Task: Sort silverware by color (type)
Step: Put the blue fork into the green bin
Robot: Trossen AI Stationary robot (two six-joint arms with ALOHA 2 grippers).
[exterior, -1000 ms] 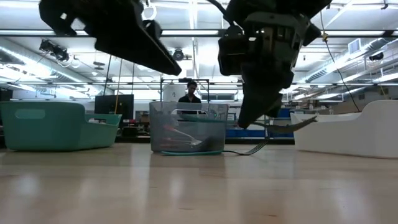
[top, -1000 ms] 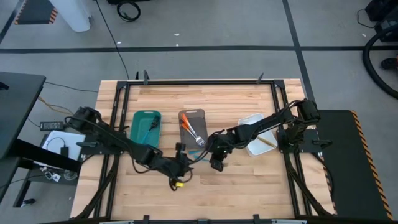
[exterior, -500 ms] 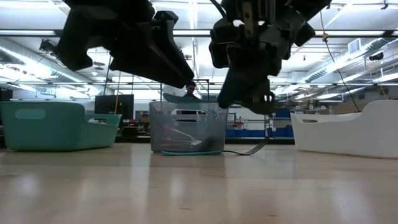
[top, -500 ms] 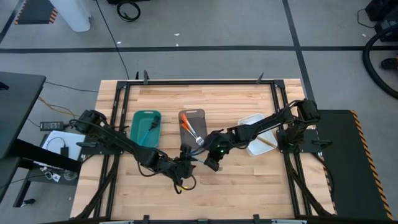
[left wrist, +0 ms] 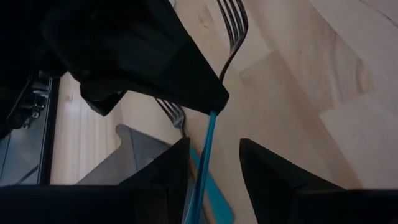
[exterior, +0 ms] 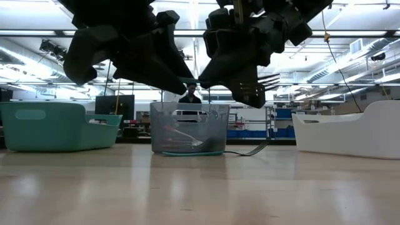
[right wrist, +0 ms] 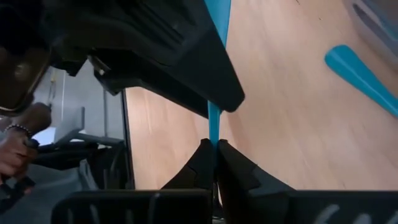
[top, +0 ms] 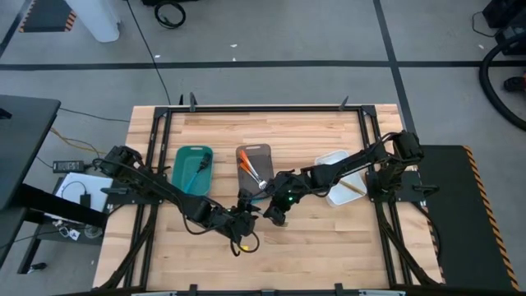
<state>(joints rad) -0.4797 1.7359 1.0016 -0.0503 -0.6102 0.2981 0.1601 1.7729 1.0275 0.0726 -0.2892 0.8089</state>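
Above the bare wooden tabletop (top: 329,247), at about 6 o'clock from the grey rectangular tray (top: 253,156), the two grippers met over a thin blue-handled metal fork (left wrist: 211,127). The right gripper (top: 278,213) was clamped on the blue handle, its fingers (right wrist: 231,168) pressed together around the shaft. The left gripper (top: 243,219) lay just beside it, at roughly 8 o'clock from it in the high view, with its fingers (left wrist: 264,165) spread apart and the handle passing through the gap between them without visible contact.

The fork hung clear of the table. Its long axis ran along the left gripper's approach line, tines (exterior: 267,79) pointing away from the left wrist. This suggested a hand-over: the left fingers would need only to close across the handle.

A second blue utensil (right wrist: 359,78) lay flat on the wood near the tray. The teal tray (top: 192,168) stood at 9 o'clock from the grey one, the white tray (top: 335,158) at 3 o'clock.
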